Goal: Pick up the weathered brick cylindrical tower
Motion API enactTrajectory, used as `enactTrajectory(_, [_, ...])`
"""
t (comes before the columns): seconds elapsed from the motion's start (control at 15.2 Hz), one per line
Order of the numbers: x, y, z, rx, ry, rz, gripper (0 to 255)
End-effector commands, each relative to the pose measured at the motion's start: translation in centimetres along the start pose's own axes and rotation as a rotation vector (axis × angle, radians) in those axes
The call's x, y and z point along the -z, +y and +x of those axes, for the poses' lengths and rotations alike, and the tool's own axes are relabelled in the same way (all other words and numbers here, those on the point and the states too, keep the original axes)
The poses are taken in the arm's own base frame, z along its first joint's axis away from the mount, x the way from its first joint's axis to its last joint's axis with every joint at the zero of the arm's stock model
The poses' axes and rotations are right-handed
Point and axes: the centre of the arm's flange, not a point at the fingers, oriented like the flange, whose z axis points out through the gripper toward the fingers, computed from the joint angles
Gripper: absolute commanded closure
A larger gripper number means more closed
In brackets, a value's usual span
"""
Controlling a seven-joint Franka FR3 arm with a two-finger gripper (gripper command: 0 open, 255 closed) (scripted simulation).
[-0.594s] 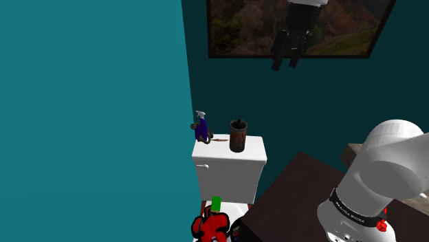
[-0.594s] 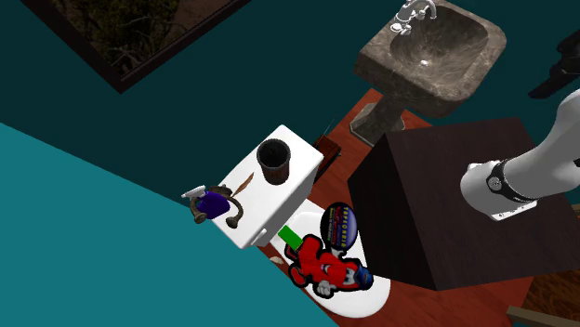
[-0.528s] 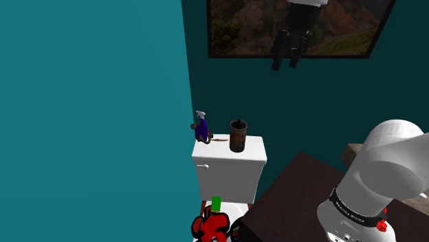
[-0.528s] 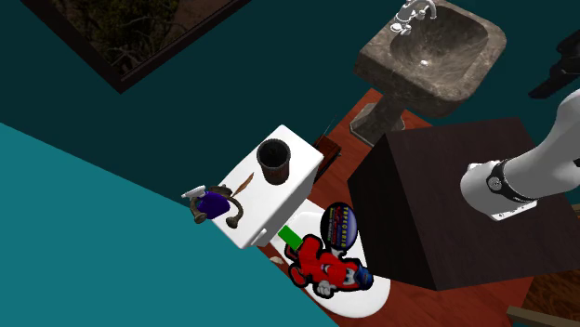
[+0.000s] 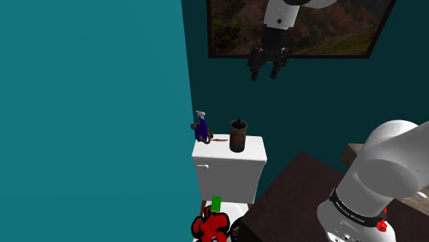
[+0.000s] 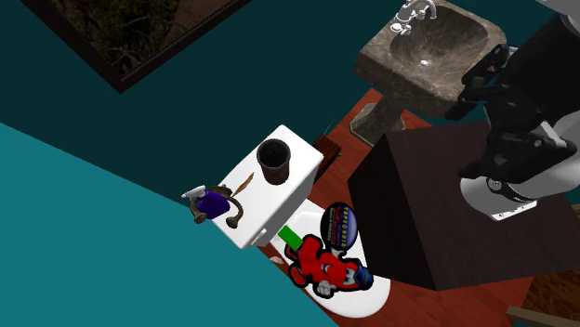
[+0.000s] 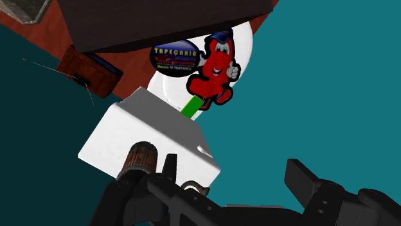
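Note:
The brick tower (image 5: 238, 136) is a small dark brown cylinder with an open top. It stands upright on the white toilet tank (image 5: 229, 157), and from above its hollow top shows (image 6: 274, 160). My black gripper (image 5: 265, 71) hangs high above the tank, up and to the right of the tower in the shoulder view, in front of the framed picture. Its fingers are open with nothing between them. In the second exterior view the gripper (image 6: 472, 91) is over the dark stand. In the wrist view the tower (image 7: 139, 160) shows beside the left finger (image 7: 169, 168) of the gripper (image 7: 234, 176).
A purple spray bottle (image 5: 201, 128) and a thin brown stick (image 6: 243, 184) share the tank lid. A red cartoon figure (image 6: 323, 262) lies on the toilet seat. The dark stand (image 6: 437, 200), a stone sink (image 6: 432, 54) and the teal wall (image 5: 89, 117) border the toilet.
The gripper has moved toward the shoulder view's left and a little lower. It has also come into the second exterior view from the right. The tower has not moved.

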Motion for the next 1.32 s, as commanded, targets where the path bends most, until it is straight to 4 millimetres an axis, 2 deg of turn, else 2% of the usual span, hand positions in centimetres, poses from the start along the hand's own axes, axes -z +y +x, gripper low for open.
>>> enactTrajectory(0.0, [-1.7,-0.1,1.9,-0.05,-0.006,-0.001,0])
enactTrajectory(0.59, [-9.7,1.9,11.0,-0.268,-0.036,-0.006,0])
enactTrajectory(1.25, [-18.8,6.4,19.9,-0.511,-0.07,-0.012,0])
